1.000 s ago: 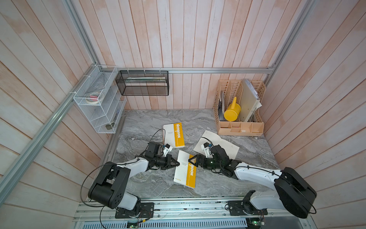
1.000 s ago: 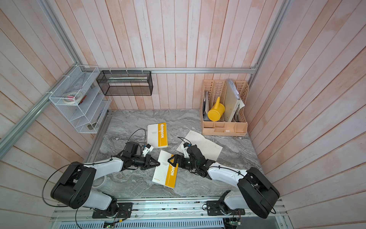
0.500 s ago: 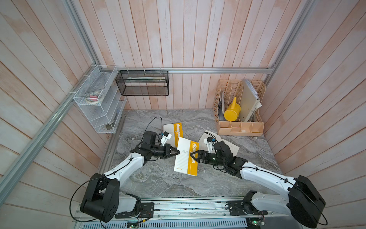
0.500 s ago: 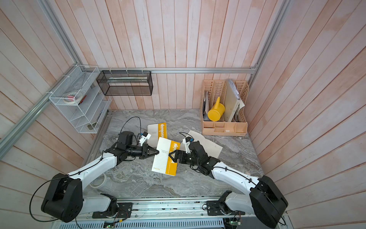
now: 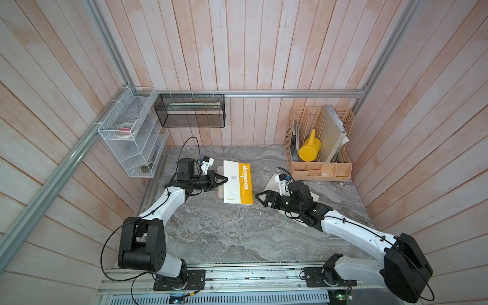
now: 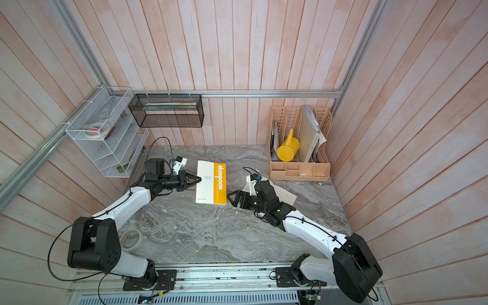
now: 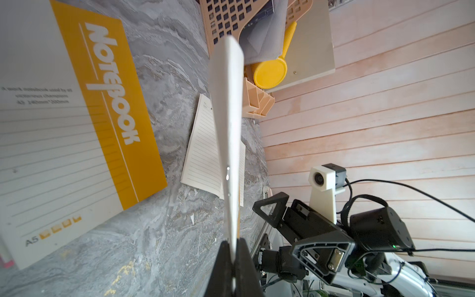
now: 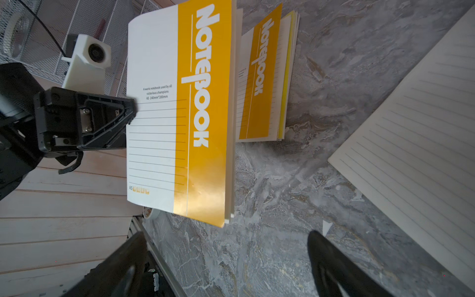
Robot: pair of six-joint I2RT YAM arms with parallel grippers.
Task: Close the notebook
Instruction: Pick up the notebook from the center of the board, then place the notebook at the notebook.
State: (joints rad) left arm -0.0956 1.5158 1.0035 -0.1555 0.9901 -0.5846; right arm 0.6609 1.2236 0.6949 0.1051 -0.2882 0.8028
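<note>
1. Grey marble tabletop is sitting between walls of wooden slats.
2. The left gripper is pinching the notebook by its white edge, with the jaws pressed together on it. Both top views are showing this grip, and so is the right wrist view.
3. The notebook is hanging raised off the tabletop, near the back edge and left of the middle. Its cover is showing from above, and pages are peeking out behind its yellow edge.
4. A second notebook is lying flat on the tabletop, mostly hidden under the raised one in the top views.
5. The right gripper is hovering with its jaws spread and gripping nothing. It is staying near the notebook's yellow front corner without touching it.
6. A lined sheet is lying under the right arm, near the organiser in the back right corner.
</note>
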